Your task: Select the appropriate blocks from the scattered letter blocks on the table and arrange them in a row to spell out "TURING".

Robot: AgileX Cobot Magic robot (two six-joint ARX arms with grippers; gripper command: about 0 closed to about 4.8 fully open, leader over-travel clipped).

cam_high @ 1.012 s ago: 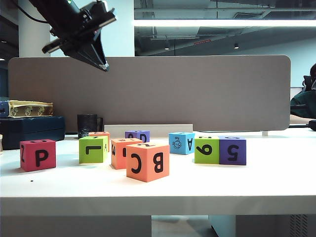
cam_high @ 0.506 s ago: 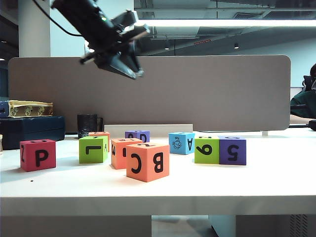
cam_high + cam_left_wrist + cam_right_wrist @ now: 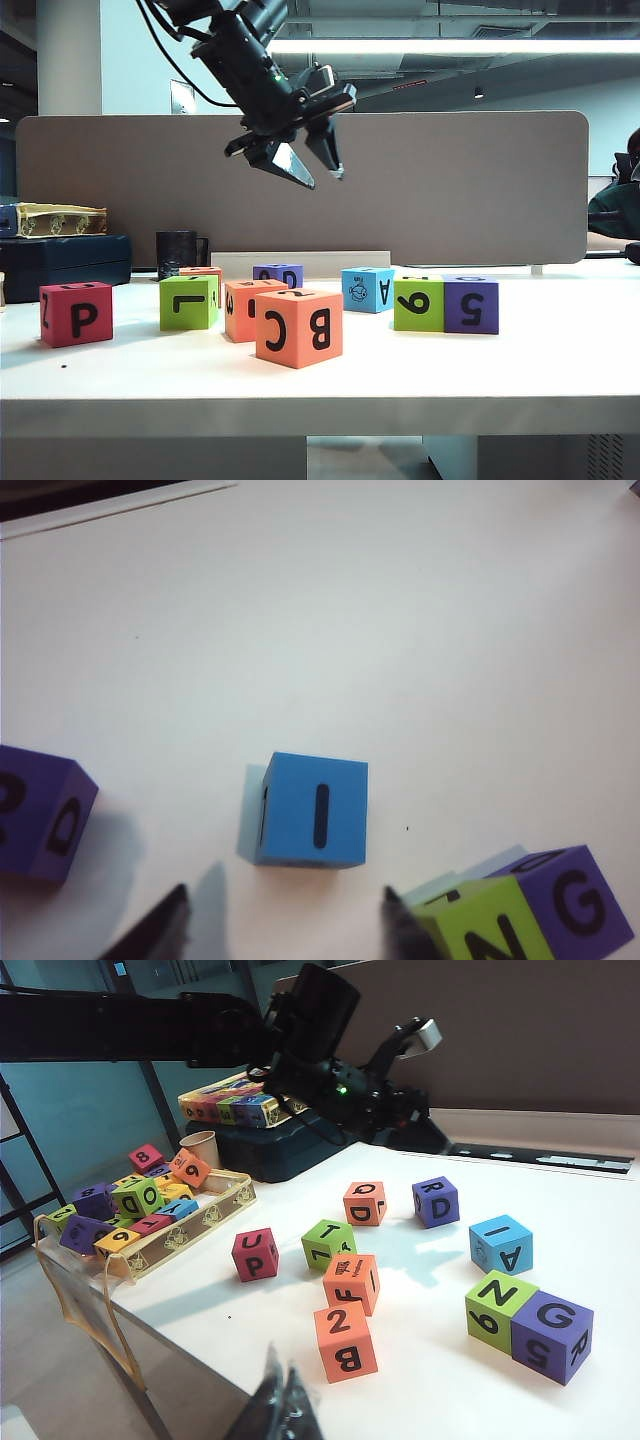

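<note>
Change: my left gripper (image 3: 310,165) is swinging in from the upper left, now hanging high over the blue block (image 3: 311,811); blocks unmoved
Room: I'm seeing bare table (image 3: 420,630) all round that block; the purple D block (image 3: 45,815) and green-purple pair (image 3: 520,910) sit apart
Left gripper: jaws parting, roughly half spread, empty
Right gripper (image 3: 280,1405): fingers together, empty, near the table's front edge
</note>
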